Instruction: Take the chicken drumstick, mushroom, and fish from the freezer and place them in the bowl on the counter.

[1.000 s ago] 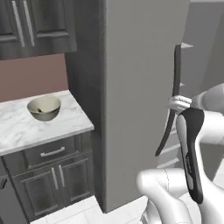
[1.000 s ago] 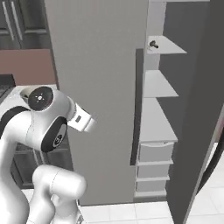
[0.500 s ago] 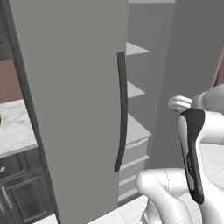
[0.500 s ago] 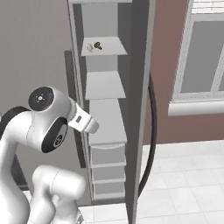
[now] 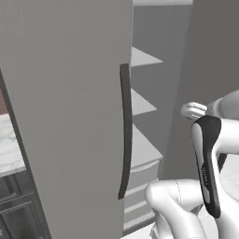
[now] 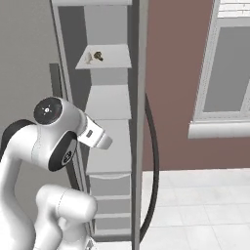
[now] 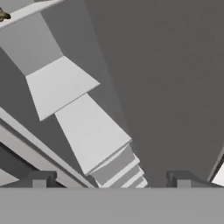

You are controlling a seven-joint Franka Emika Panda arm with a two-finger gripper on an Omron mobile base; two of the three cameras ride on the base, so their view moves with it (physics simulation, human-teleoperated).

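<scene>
The freezer stands open, with white shelves stacked inside. On its top shelf lie small food items, one pale and one dark; they are too small to tell apart. One of them peeks in at the top left corner of the hand view. My gripper is open, holds nothing, and faces the lower shelves from some way off. The bowl is out of view. A sliver of the marble counter shows at the far left.
A closed grey door with a dark strip handle stands left of the open compartment. The swung-out freezer door is edge-on with its curved handle. Drawers sit low inside. A window and tiled floor lie right.
The whole picture has shifted: the base has turned from the counter and bowl toward the freezer, so its open shelves now face me. The arm's pose looks the same.
</scene>
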